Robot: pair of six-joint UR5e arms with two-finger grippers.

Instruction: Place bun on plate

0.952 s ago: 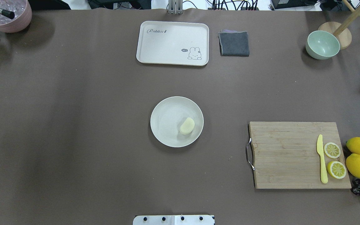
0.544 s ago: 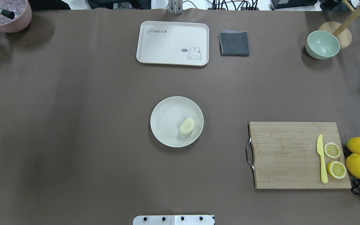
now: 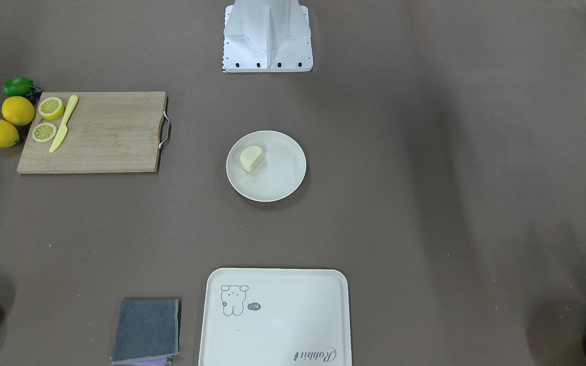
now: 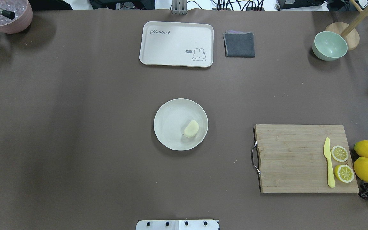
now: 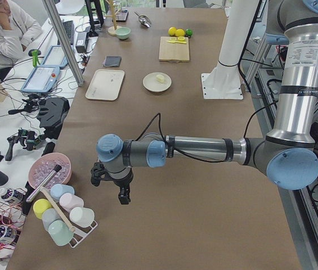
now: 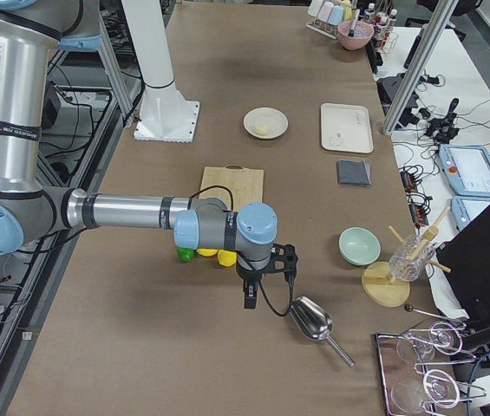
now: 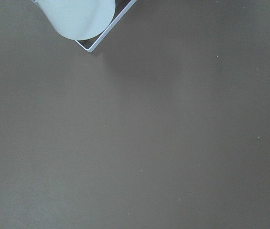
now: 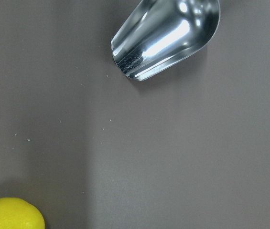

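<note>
The pale cream bun [image 4: 191,128] lies on the round off-white plate [image 4: 169,123] at the table's middle, toward the plate's right side in the overhead view. The front-facing view shows the same bun [image 3: 251,158] on the plate [image 3: 283,175]. No gripper is near them. My left gripper [image 5: 124,197] hangs over the table's left end, far from the plate [image 5: 150,84]. My right gripper [image 6: 249,299] hangs over the right end beside the lemons. Both grippers show only in the side views, and both are open.
A cream tray [image 4: 176,44], a grey cloth [image 4: 239,44] and a green bowl [image 4: 329,45] sit at the back. A cutting board [image 4: 299,158] holds a yellow knife and lemon slices. A metal scoop [image 6: 312,319] lies by the right gripper. A cup rack [image 5: 63,216] stands by the left one.
</note>
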